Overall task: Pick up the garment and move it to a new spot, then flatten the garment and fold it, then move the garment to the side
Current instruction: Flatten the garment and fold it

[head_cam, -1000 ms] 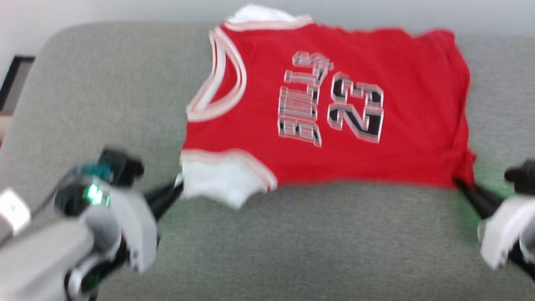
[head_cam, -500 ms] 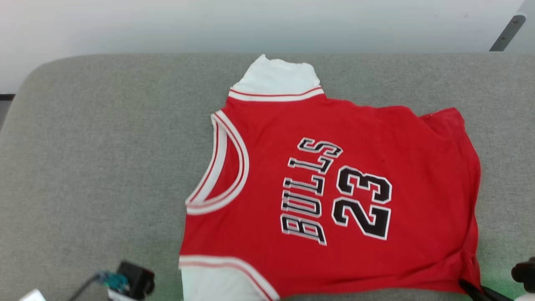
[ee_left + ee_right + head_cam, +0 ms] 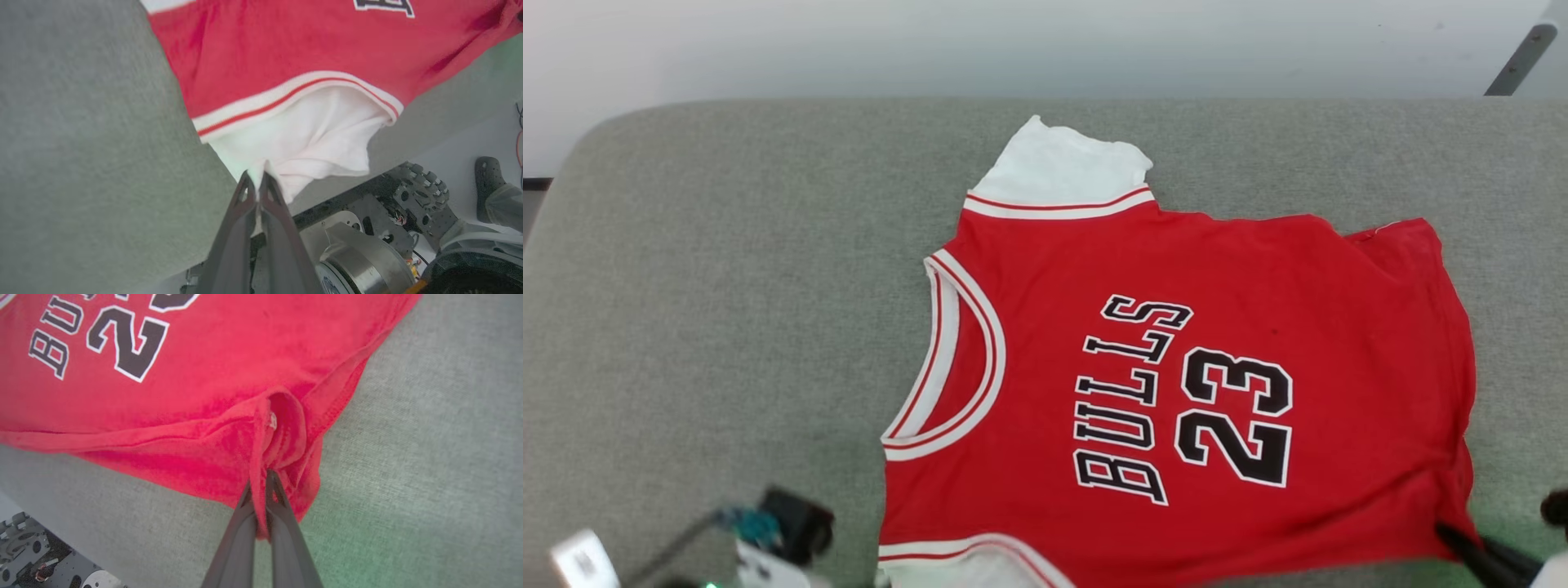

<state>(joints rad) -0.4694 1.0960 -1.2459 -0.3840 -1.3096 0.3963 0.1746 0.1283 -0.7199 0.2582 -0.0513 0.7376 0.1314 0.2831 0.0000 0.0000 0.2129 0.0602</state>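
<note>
- We find the garment [image 3: 1176, 367] lying front up on the surface [image 3: 727, 286], right of centre, with its near edge at the surface's front edge.
- The surface is a padded slab covered in grey woven cloth, with a rounded far-left corner.
- The garment is soft red knit with short white sleeves and red-and-white striped trim at the neck and armholes. Black, white-edged "BULLS 23" lettering runs sideways across it.
- The left gripper [image 3: 255, 179] is clenched on the crumpled edge of the near white sleeve. Its long dark fingers meet with white cloth pinched between them.
- The right gripper [image 3: 259, 479] is clenched on the near corner of the red hem, which bunches into deep folds at the tips.
- The head view gives most of the outline: the far sleeve lies flat and the hem side is rippled.
- The left wrist view adds the robot's metal base [image 3: 359, 245] below the front edge and a person's dark perforated shoe [image 3: 488, 183] on a pale floor.
- The right wrist view adds the stitched hem seam and a small pale spot in the fold, which we cannot identify.
</note>
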